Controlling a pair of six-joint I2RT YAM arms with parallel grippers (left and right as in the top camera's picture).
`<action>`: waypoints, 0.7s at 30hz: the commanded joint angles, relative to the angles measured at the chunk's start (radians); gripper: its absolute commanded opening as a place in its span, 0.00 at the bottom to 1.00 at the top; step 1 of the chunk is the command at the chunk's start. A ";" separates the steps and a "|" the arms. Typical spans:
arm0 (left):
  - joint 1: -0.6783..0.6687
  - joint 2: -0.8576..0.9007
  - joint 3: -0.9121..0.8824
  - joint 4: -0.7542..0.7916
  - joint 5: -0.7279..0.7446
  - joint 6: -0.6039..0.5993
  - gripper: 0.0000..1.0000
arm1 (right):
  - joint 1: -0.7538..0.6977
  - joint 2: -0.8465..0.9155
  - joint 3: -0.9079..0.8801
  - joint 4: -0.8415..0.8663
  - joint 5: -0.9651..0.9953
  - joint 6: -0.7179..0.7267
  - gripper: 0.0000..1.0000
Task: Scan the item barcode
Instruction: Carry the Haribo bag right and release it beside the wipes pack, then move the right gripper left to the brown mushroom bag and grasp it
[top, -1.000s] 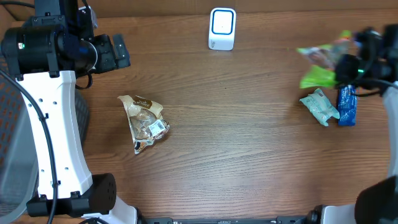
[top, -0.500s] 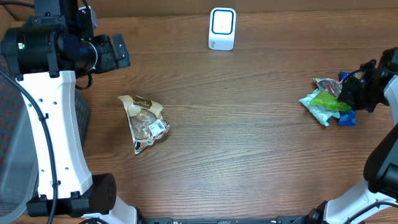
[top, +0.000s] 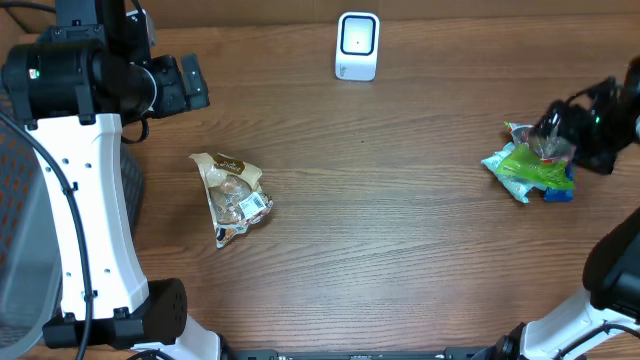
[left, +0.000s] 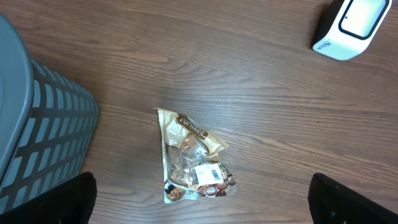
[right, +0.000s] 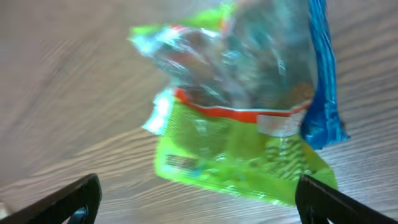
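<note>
Right end effector (top: 557, 130), fingers spread wide, stands just above and to the right of the green bag (top: 533, 166). The bag lies free on the surface (top: 400, 220) at its right edge, atop a teal packet (top: 503, 168) and touching a blue packet (top: 560, 192). It is well apart from the scanner (top: 357, 46) at the far edge.

A second ago the bag hung in the shut end effector, higher up and blurred. Half a second ago the fingers were down on the pile, and now they are parted and drawn back from it. The left end effector (top: 190, 85), also wide, has not moved.

The right wrist view shows the bag's orange band, though blurred. The left wrist view shows a barcode label on a brown bag (left: 191, 158) and a grey basket (left: 43, 130) that the arm partly hides from overhead.
</note>
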 joint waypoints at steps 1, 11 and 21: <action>-0.004 -0.016 0.000 0.000 0.010 -0.017 1.00 | 0.050 -0.014 0.124 -0.062 -0.125 0.004 1.00; -0.004 -0.016 0.000 0.000 0.010 -0.017 1.00 | 0.261 -0.007 0.129 0.086 -0.565 0.003 1.00; -0.004 -0.016 0.000 0.000 0.010 -0.017 1.00 | 0.719 0.077 0.129 0.298 -0.330 0.123 0.98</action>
